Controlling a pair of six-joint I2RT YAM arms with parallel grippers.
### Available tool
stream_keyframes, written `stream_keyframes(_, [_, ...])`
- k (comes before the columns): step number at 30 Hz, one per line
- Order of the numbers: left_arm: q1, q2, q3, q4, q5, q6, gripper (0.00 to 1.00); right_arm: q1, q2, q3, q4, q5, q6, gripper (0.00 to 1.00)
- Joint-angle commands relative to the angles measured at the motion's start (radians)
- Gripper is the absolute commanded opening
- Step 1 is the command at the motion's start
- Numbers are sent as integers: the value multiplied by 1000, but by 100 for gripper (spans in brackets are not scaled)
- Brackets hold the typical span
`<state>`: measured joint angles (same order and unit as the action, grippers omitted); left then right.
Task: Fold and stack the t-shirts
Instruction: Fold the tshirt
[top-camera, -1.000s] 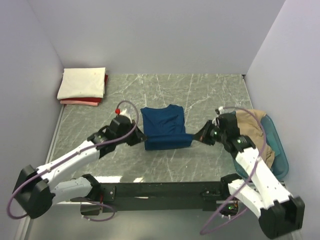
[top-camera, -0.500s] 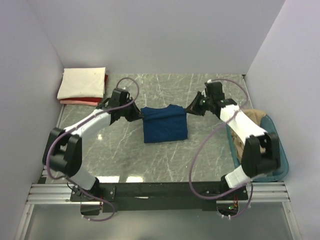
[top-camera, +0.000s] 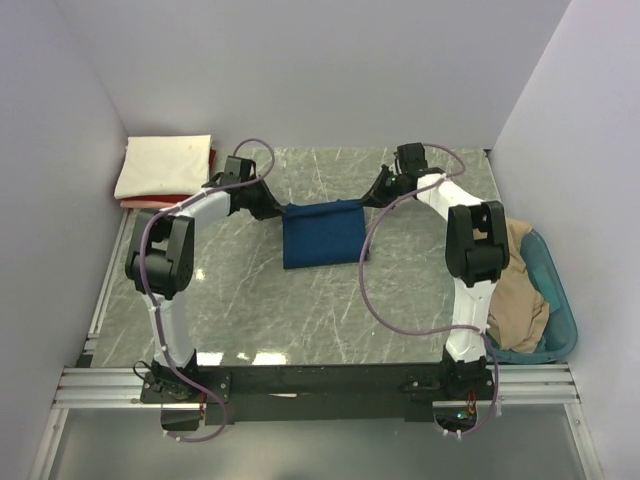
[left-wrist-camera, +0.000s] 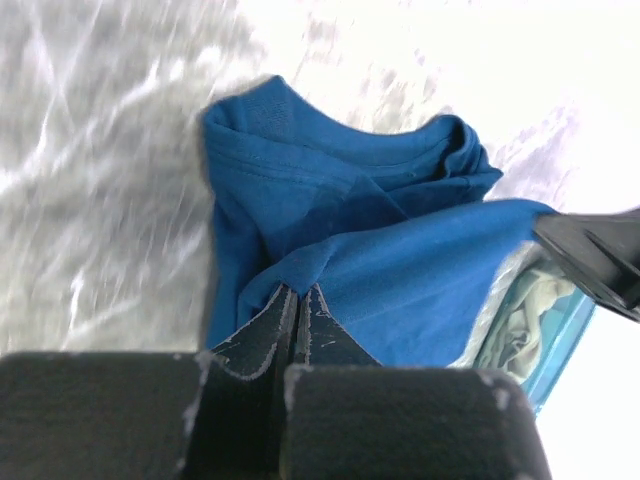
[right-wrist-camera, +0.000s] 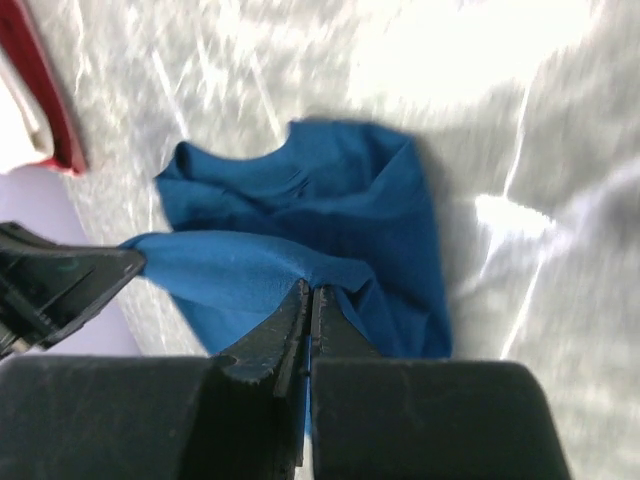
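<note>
both my grippers pinching the blue tee for a fold

top view: my left gripper (top-camera: 277, 209) and right gripper (top-camera: 373, 202) are clamping the far corners of the dark blue t-shirt (top-camera: 320, 235) at centre frame, pulling that edge taut, i judge to lay the fold flat. the cream-over-red stack (top-camera: 165, 170) is waiting upper left, the tan tee (top-camera: 515, 290) in the teal tub (top-camera: 562, 305) at right. left wrist: jaws are pressing together on blue cloth. right wrist: the same. i am finding no readable writing.

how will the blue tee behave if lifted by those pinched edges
Probably floppy: the blue tee sags and creases between the left fingers and right fingers. Likely light, since two small pinches hold its edge up.
</note>
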<state>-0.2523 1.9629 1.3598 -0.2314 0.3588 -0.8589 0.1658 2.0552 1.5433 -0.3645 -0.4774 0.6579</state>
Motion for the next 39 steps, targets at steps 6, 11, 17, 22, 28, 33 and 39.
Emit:
stream_keyframes(6, [53,97,203,18,42,35,16,-66,97,193,-16,-10,-52,22])
stream_keyframes(11, [107,62,193,49,75,41,52,-69,24,209,-85,54,-107,36])
stream_keyframes(17, [85,-76,79,96,53,14,49,-10,-162,-11,1,74,-93,35])
stream_keyframes(22, [4,-150,-43,147,26,-18,30,72,-233,-135,55,69,-75,34])
stream_keyframes(28, [-33,-110,-36,99,-4,9,19,104,-242,-219,99,63,-76,33])
stream_keyframes(33, [-33,-43,-15,86,-14,18,16,103,-188,-219,88,66,-86,32])
stream_keyframes(39, [-33,27,10,64,-32,18,15,89,-162,-275,108,82,-78,31])
